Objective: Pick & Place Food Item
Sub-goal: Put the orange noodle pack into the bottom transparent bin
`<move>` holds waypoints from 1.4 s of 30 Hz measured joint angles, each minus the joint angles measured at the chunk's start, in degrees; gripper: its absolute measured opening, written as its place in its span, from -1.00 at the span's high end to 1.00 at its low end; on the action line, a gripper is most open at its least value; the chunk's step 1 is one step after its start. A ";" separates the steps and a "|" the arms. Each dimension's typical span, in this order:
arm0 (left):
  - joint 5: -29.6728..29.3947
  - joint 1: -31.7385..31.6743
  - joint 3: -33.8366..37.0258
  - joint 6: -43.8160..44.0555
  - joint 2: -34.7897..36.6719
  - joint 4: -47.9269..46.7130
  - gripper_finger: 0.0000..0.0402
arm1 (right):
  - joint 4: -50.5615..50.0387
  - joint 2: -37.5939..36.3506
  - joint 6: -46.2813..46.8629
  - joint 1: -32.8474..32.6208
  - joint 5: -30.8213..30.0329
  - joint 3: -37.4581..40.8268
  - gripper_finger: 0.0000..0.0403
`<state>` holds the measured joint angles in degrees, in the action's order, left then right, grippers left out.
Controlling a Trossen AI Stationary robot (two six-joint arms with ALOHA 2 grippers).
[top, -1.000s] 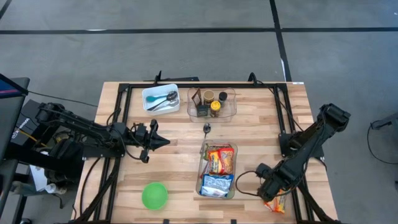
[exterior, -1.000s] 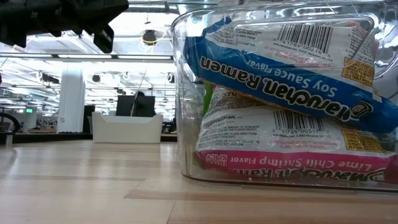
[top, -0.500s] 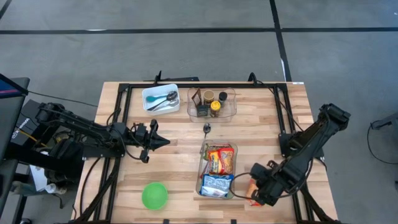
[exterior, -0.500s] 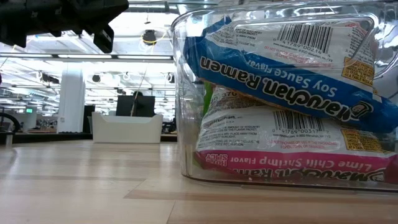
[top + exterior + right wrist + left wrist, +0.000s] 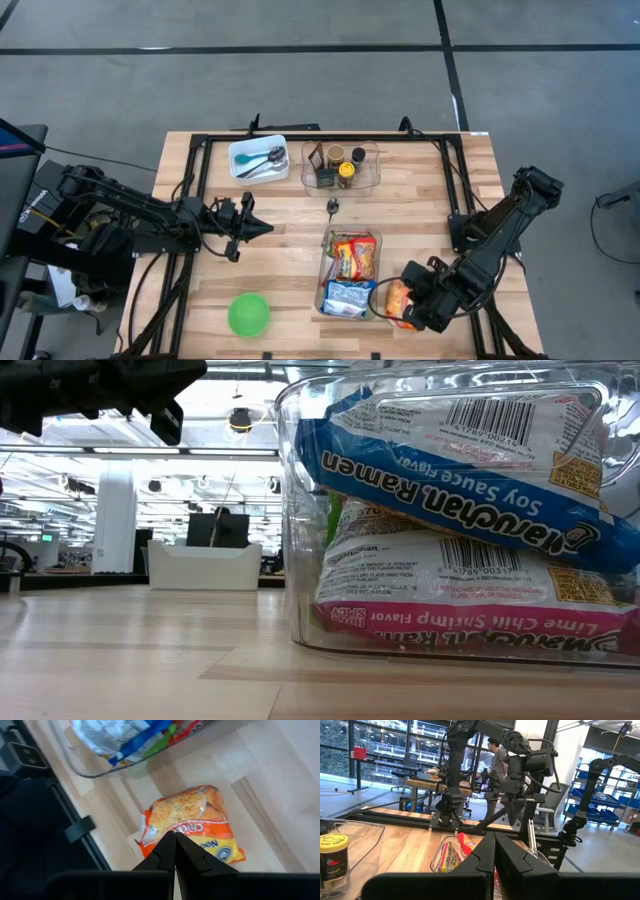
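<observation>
Two dark arms over wooden table (image 5: 280, 270). Right gripper (image 5: 405, 306) near front right, fingers closed and empty above one orange noodle packet (image 5: 398, 299), just beside clear plastic bin (image 5: 322, 285) holding several ramen packets (image 5: 352, 256). Left gripper (image 5: 262, 228) closed, empty, waiting at table's left. One green bowl (image 5: 248, 314); one white tray (image 5: 258, 158) of spoons; second clear bin (image 5: 341, 167) with jars.

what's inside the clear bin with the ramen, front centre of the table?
The clear bin holds stacked ramen packs: a blue soy sauce pack lying on a pink lime chili shrimp pack, with orange-red packs behind. Anything beneath them is covered.
</observation>
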<state>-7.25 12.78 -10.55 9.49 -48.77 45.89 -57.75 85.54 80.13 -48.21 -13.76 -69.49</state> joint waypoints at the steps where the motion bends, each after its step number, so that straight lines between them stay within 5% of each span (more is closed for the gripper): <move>1: 0.01 0.00 0.00 0.00 0.00 0.00 1.00 | -0.68 0.00 0.57 -0.02 0.04 0.00 1.00; 16: 0.00 0.02 0.00 0.01 0.00 -0.02 1.00 | -6.43 0.00 15.82 -1.34 4.74 4.32 0.96; 33: 0.02 0.00 0.00 -0.01 -0.02 -0.02 1.00 | 11.85 0.00 24.29 -2.24 6.39 15.64 0.13; 42: 0.00 0.02 0.00 0.01 0.00 -0.02 1.00 | 14.70 0.00 33.24 -4.44 6.38 17.55 -0.01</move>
<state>-7.25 12.80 -10.55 9.50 -48.77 45.87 -43.04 85.54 113.37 -52.65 -7.38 -51.94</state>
